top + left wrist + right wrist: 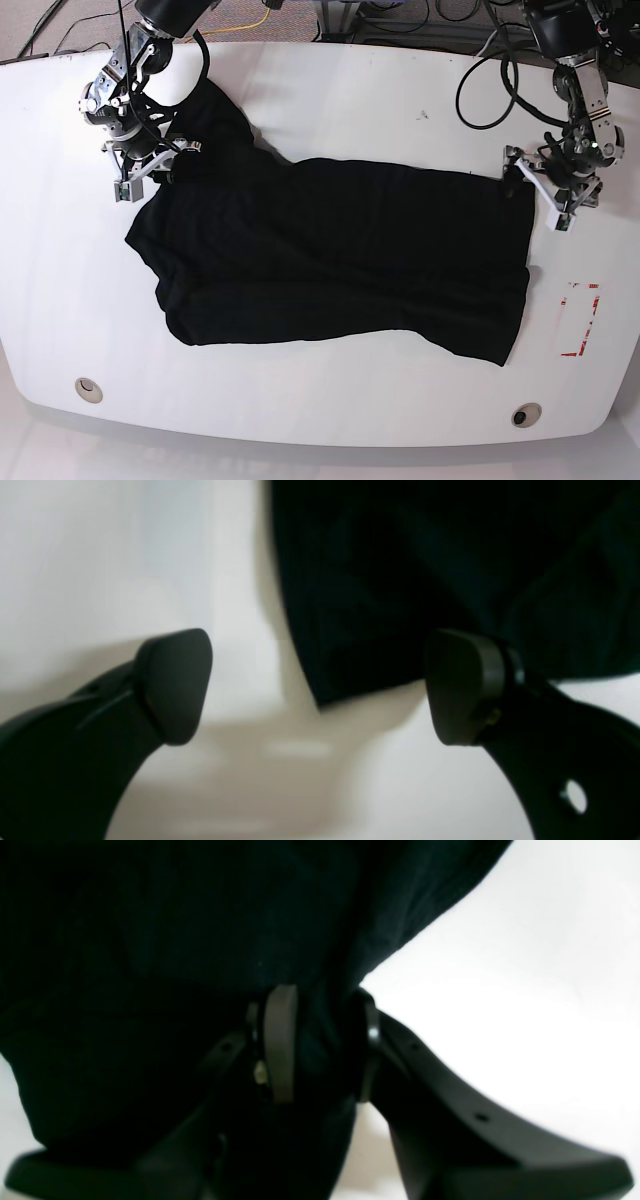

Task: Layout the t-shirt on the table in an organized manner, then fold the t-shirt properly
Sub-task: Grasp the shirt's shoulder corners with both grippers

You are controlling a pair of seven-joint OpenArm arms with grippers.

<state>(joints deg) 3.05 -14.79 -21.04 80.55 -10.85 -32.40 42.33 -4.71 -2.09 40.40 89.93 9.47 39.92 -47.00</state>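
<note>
The t-shirt (175,940) hides one right claw (320,1045) pad; both wrist views blurred.

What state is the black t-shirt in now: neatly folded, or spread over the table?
Spread, not folded: the t-shirt lies open across the table, wrinkled, one end between the right gripper's part-open fingers.

We take this for a robotics lab or test bench. We see a glossy white desk (330,90) with rounded corners, two small round holes (88,388) near its front edge and a red rectangular outline mark (579,320) taped or drawn on it. Two robot arms stand at the far side, and loose black and yellow cables (250,20) trail on the floor behind the desk.
</note>
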